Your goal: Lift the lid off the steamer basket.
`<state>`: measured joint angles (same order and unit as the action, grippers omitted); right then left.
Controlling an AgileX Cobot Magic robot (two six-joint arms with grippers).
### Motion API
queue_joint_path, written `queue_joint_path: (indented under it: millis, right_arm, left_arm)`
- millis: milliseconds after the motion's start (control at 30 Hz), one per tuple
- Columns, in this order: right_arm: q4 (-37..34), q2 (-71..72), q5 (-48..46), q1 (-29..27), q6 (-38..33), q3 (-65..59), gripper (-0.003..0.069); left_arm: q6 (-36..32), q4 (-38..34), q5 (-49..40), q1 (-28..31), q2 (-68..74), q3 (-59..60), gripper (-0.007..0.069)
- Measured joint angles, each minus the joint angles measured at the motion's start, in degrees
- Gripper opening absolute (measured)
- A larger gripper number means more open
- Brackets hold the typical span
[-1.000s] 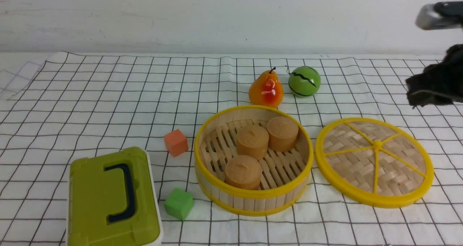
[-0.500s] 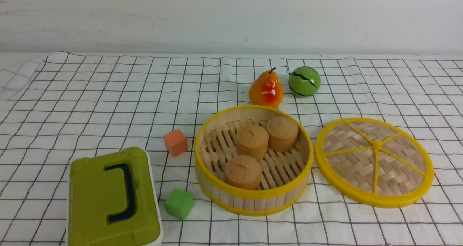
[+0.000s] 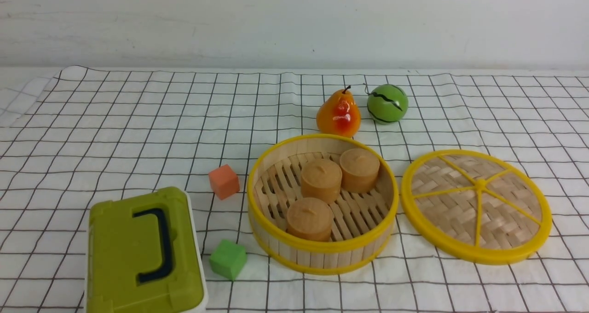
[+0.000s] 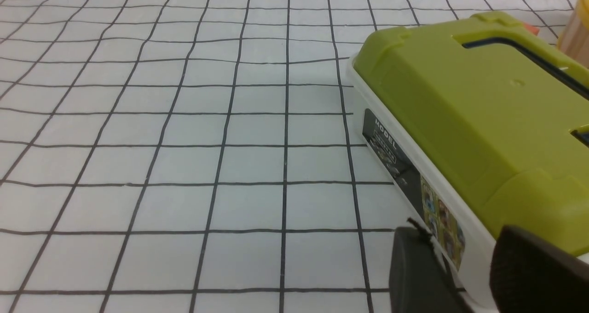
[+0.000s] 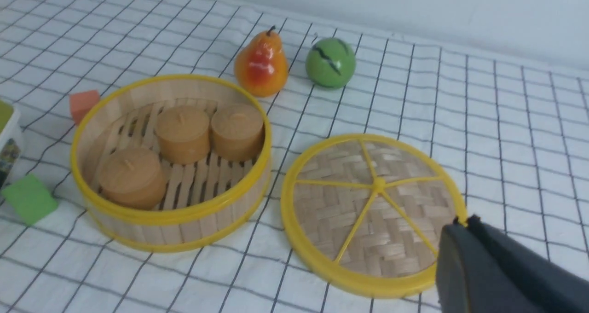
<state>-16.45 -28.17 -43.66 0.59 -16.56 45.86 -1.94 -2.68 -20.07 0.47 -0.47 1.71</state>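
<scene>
Front view shows us the lid (image 3: 476,206) lying flat on the table (image 3: 115,119), just right of the steamer basket (image 3: 322,257), fully off it. We judge the work done: bring no tool near the lid. Left tool (image 4: 474,262) has its fingers apart, empty; for the right tool (image 5: 487,262) we cannot tell.

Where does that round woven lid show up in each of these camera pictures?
Front: the lid lies flat on the cloth, right of the steamer basket.
Left wrist: not in it.
Right wrist: the lid lies beside the steamer basket.
Shared landmark: the olive-green box, in all three.
</scene>
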Motion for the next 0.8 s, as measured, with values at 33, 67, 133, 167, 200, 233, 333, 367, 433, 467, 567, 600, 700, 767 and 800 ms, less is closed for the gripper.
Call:
queue_joint_path:
  millis: [33,67,133,167,200,233,333,367,433,467,567,600,700,767,800]
  right_arm:
    - [0.0,0.1,0.0,0.0,0.0,0.0,-0.0022]
    - [0.4,1.2,4.4,0.0,0.2,-3.9,-0.0022]
    - [1.5,4.8,13.4,0.0,1.6,-11.2,-0.0022]
    - [1.8,5.6,14.2,0.0,1.9,-12.0,-0.0022]
    - [3.4,8.2,19.7,0.0,3.2,-17.4,-0.0022]
    - [5.0,11.4,24.1,-0.3,5.2,-22.3,-0.0022]
    - [7.2,15.8,29.3,-1.4,8.8,-30.3,-0.0022]
    - [8.6,19.0,31.2,-2.9,11.9,-36.0,-0.0022]
    - [10.9,22.1,31.7,-4.3,16.6,-41.4,-0.0022]
    - [12.8,24.1,31.7,-5.0,19.2,-44.4,-0.0022]
    - [16.8,27.9,28.7,-5.3,25.5,-47.2,-0.0022]
    - [17.6,28.3,27.4,-5.3,26.4,-47.4,-0.0022]
    - [18.1,28.7,24.9,-5.3,27.2,-47.4,-0.0022]
    - [18.1,28.7,24.6,-5.2,26.7,-47.4,-0.0022]
    - [18.1,28.8,24.5,-4.6,25.9,-47.4,-0.0022]
  left_arm:
    - [0.0,0.0,0.0,0.0,0.0,0.0,0.0239]
    - [0.0,0.0,0.0,0.0,0.0,0.0,0.0239]
    - [0.0,0.0,0.0,0.0,0.0,0.0,0.0239]
    - [0.0,0.0,0.0,0.0,0.0,0.0,0.0239]
    - [0.0,0.0,0.0,0.0,0.0,0.0,0.0239]
    - [0.0,0.0,0.0,0.0,0.0,0.0,0.0239]
    - [0.0,0.0,0.0,0.0,0.0,0.0,0.0239]
    - [0.0,0.0,0.0,0.0,0.0,0.0,0.0239]
    - [0.0,0.0,0.0,0.0,0.0,0.0,0.0239]
    - [0.0,0.0,0.0,0.0,0.0,0.0,0.0239]
    - [0.0,0.0,0.0,0.0,0.0,0.0,0.0239]
    - [0.0,0.0,0.0,0.0,0.0,0.0,0.0239]
    - [0.0,0.0,0.0,0.0,0.0,0.0,0.0239]
    - [0.0,0.0,0.0,0.0,0.0,0.0,0.0239]
    - [0.0,0.0,0.0,0.0,0.0,0.0,0.0239]
